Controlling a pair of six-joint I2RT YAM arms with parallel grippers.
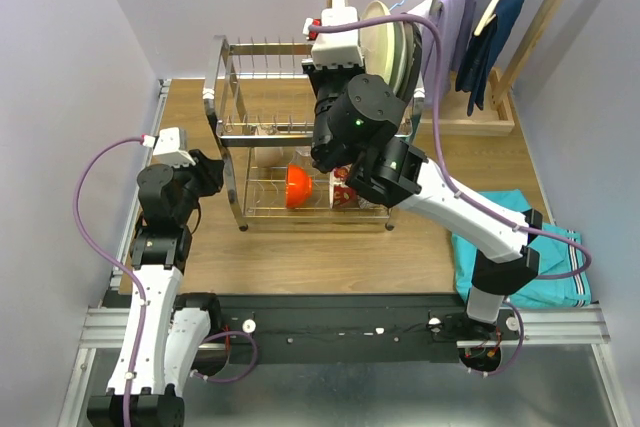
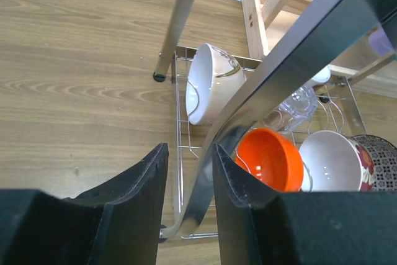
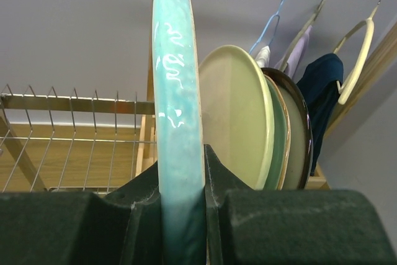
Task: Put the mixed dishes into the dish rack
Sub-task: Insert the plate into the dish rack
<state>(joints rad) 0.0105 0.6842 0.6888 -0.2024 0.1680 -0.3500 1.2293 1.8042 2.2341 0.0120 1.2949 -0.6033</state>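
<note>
Your right gripper (image 3: 182, 175) is clamping the light blue plate (image 3: 177, 79) upright over the dish rack (image 1: 228, 127), just beside plates (image 3: 239, 116) standing in it, and your left gripper (image 2: 189, 156) is hanging part open beside its frame bar (image 2: 291, 54), so lowering askew is risking knocking them.

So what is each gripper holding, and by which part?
Right gripper pinches the blue plate by its rim, edge-on. Left gripper holds nothing; its jaws stand open beside a rack bar.
</note>
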